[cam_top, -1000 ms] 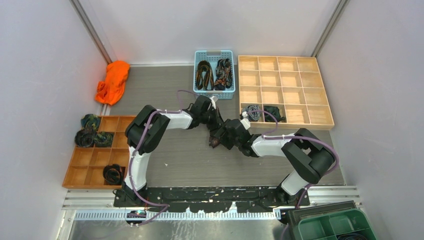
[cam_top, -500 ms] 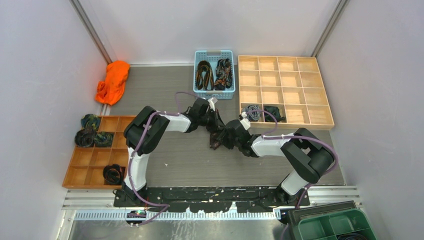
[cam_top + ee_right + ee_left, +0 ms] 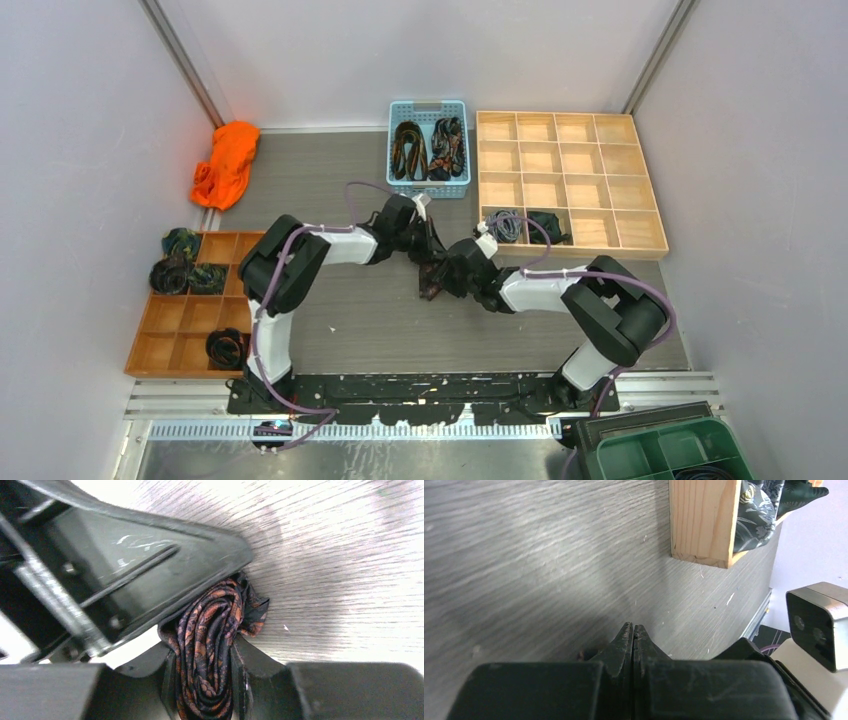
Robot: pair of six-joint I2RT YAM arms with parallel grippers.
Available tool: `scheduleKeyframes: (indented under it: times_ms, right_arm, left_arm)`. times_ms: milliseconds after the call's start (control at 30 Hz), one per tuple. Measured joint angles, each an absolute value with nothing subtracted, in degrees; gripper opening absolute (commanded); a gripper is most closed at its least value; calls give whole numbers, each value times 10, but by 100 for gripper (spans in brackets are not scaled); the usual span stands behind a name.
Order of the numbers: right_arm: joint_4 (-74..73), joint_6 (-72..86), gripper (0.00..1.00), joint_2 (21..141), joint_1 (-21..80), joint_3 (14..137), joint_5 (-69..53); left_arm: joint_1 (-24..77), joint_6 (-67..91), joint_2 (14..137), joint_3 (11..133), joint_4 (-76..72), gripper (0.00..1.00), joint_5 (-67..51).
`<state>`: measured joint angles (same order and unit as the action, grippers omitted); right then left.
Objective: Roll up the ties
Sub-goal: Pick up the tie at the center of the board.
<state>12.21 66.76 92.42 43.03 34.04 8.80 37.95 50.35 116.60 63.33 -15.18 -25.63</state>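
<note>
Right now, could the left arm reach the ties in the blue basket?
Probably yes: the blue basket is open-topped, just beyond the left fingers, nothing between. Those fingers are shut beside the coiled tie the right fingers grip, and must open first.

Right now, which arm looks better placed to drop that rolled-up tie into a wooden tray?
Right. The right tool is clamped on the coiled black-and-orange patterned tie, and the pale wooden compartment tray lies close on its side. The left tool is shut, nothing visible between its tips.
</note>
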Motion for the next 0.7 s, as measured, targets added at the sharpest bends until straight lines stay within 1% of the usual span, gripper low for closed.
scheduleKeyframes:
  times_ms: [100,233,333,467,567,700]
  right_arm:
    - [95,661,1,912,445,350,116]
    - [-10,644,1,890,479,382,185]
    - [-100,629,1,885,500,410,234]
    - [-217,605,1,889,517,455,282]
    - [-297,583,1,894,518,489,298]
    - [-407,554,1,904,518,546,328]
  left_arm:
    - [375,491,1120,639,-71,0,-226]
    - [364,473,1031,664,49,0,-152]
    - [352,460,935,675,115,0,-86]
    - [343,450,816,673,168,0,-18]
    - [344,444,733,645,194,0,17]
    - [344,443,673,608,230,0,41]
